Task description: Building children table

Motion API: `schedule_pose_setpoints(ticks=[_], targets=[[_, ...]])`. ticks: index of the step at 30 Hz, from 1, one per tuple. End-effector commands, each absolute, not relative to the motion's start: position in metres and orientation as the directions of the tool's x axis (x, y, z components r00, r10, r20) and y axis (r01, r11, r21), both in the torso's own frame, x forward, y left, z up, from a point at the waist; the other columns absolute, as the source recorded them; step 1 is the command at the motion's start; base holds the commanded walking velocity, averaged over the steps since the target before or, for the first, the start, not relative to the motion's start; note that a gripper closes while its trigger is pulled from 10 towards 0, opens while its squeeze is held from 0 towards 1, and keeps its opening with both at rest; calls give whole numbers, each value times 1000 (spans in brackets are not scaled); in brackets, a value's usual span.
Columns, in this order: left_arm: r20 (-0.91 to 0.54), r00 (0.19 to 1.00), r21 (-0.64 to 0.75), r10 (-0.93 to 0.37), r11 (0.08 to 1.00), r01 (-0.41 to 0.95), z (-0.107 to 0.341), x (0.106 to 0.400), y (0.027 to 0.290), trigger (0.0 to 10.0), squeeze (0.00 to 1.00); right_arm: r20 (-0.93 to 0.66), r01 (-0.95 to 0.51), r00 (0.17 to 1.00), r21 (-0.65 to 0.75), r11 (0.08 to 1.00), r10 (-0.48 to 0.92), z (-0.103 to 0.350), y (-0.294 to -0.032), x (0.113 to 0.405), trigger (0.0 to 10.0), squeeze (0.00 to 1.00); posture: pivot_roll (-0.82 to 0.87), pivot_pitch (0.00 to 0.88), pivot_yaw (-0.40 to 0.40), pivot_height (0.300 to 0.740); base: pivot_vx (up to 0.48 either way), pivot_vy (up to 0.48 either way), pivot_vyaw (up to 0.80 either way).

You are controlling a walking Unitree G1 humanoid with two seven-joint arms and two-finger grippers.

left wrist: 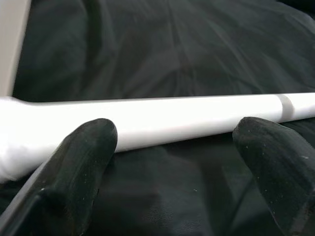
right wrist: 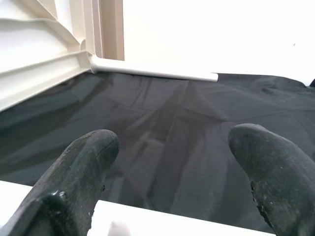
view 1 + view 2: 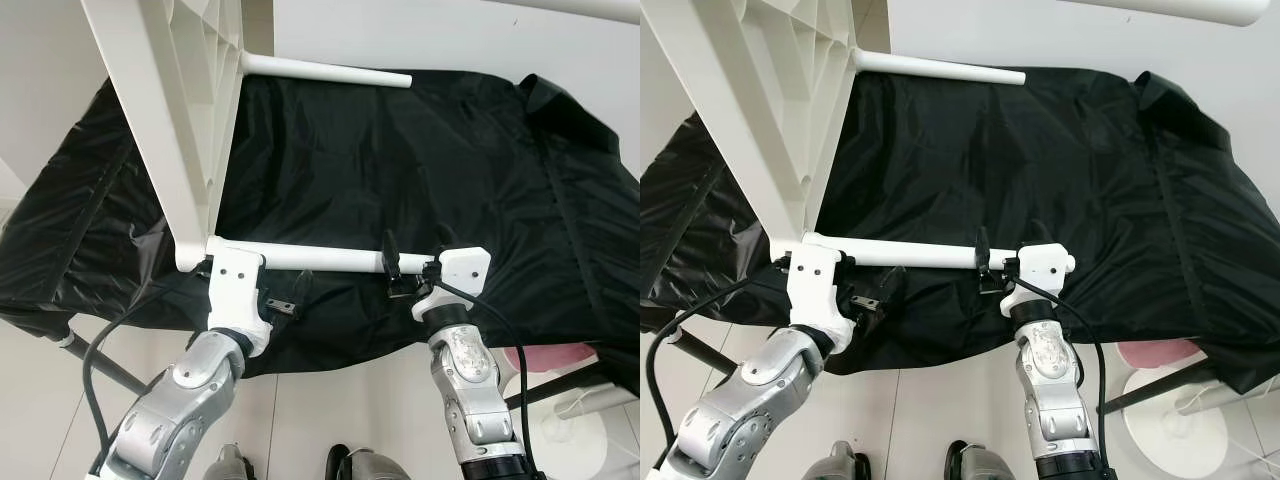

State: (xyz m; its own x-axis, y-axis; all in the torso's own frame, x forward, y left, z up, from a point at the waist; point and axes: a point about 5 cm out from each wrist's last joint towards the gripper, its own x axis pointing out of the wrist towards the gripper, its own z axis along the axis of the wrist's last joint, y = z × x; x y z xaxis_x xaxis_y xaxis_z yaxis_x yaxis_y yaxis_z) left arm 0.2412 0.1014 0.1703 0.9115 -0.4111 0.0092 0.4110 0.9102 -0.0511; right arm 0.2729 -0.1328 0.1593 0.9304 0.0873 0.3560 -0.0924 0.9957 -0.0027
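- Left eye view: a white plastic children's table top (image 3: 170, 110) stands on edge on a surface draped in crinkled black fabric (image 3: 420, 170), its ribbed underside turned toward the robot's right.
- Two round white plastic legs stick out sideways from it: a far leg (image 3: 325, 71) near the back of the fabric and a near leg (image 3: 300, 256) at the top's lower corner, lying level above the front edge of the cloth.
- The left gripper (image 3: 285, 300) sits just below the near leg close to where it joins the table top; in the left wrist view its two black fingers (image 1: 74, 162) are spread apart with the white leg running across just beyond their tips, not clamped.
- The right gripper (image 3: 410, 262) is at the free end of the near leg, its white wrist housing level with the tube; in the right wrist view its fingers (image 2: 78, 172) stand wide apart, with the white leg at the frame's lower edge between them and the far leg beyond.
- A pink-and-white round object (image 3: 560, 400) stands on the pale floor (image 3: 310, 410) by the robot's right side, partly under the cloth.
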Motion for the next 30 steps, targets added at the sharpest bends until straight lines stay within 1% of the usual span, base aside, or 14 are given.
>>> schedule_pose_setpoints(ticks=[1,2,3,7,13,30], targets=[[41,855,-6,-516,856,517,171,236,96,10000,0,328,-92,941,19,996,81,151,-133,271,10000,0,143,92,-62,740,0,0,0],[97,881,23,-464,886,464,175,237,102,10000,0,316,-99,945,37,994,82,149,-129,271,10000,0,142,84,-59,740,0,0,0],[111,886,27,-449,893,449,176,237,104,10000,0,314,-100,946,38,994,83,148,-128,271,10000,0,142,81,-58,740,0,0,0],[129,893,46,-430,902,428,177,237,108,10000,0,309,-97,948,44,994,78,147,-127,271,10000,0,141,76,-55,740,0,0,0],[85,876,-5,-475,879,477,173,239,103,10000,0,299,-102,950,31,994,88,144,-127,272,10000,0,132,67,-52,740,0,0,0],[90,875,4,-476,878,478,170,242,103,10000,0,279,-93,956,18,996,84,139,-130,272,10000,0,118,83,-58,740,0,0,0]])
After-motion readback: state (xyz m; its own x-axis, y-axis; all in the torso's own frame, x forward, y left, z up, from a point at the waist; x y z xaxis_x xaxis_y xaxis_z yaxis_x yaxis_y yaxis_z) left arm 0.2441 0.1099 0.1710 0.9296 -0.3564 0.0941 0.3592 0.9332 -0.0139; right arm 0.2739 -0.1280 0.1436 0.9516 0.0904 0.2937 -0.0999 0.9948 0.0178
